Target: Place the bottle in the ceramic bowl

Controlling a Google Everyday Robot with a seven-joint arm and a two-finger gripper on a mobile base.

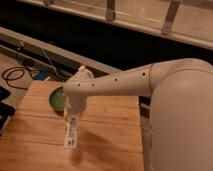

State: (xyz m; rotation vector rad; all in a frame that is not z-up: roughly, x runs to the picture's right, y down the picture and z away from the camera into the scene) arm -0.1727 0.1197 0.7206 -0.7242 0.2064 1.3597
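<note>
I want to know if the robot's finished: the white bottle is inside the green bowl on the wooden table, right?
Not inside. The camera view shows the white bottle beside the green bowl, just below the pincer, over the wooden table.

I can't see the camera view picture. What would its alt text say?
A white robot arm reaches over a wooden table, its gripper holding a small white bottle that hangs down above the tabletop. A green ceramic bowl sits just behind the bottle, partly hidden by the arm.
</note>
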